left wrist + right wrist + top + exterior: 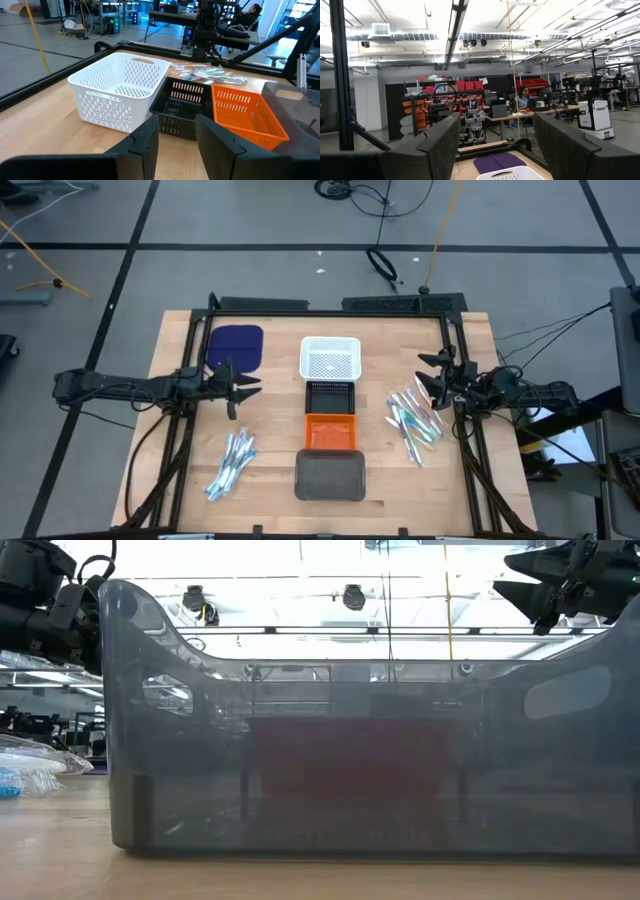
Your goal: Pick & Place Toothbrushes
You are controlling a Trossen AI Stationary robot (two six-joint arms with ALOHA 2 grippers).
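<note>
Two piles of thin toothbrushes in light blue, green, pink and clear lie flat on the wooden table. One pile (232,463) is near the left front. The other pile (415,420) is on the right and also shows in the left wrist view (210,75). My left gripper (245,392) (177,131) is open and empty, raised left of the black tray. My right gripper (428,376) (495,145) is partly open and empty, raised just beyond the right pile. Neither gripper touches anything.
Down the table's middle stands a row of trays: white (330,358), black (330,396), orange (330,431) and grey (330,476). The grey tray (360,770) fills the low view. A dark blue pad (236,346) lies at the far left. A black frame rims the table.
</note>
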